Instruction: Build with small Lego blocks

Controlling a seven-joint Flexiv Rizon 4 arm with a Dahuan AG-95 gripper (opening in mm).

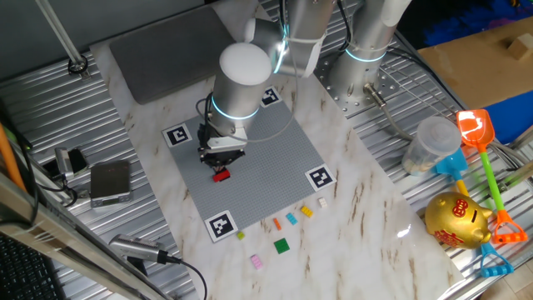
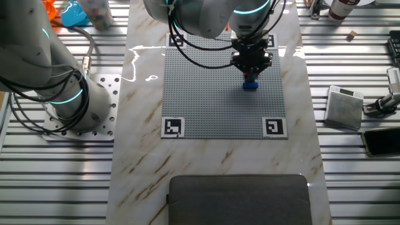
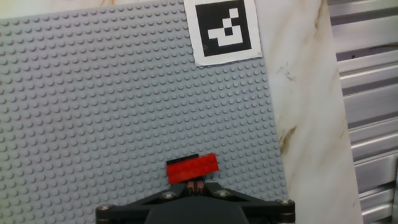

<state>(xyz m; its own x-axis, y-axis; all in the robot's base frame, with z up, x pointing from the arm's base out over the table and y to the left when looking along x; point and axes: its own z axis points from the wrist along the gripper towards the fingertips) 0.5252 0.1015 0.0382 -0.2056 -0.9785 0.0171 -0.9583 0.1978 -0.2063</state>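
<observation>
Your arm (image 1: 243,79) reaches out from its base at the far side of the bench and bends down at the wrist, so the hand points straight down. The gripper (image 1: 221,164) hangs low, its black body upright under the white wrist joint. In the hand view your fingers (image 3: 194,186) sit drawn close together, tips nearly meeting. From the other fixed view the gripper (image 2: 250,76) again points vertically down.

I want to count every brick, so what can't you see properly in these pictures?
- Gripper: whether it pinches the red brick; its fingertips lie right at the brick's edge in the hand view.
- Blue brick: the gripper covers its top in the other fixed view.
- Loose bricks beside the baseplate: too small for studs.
</observation>
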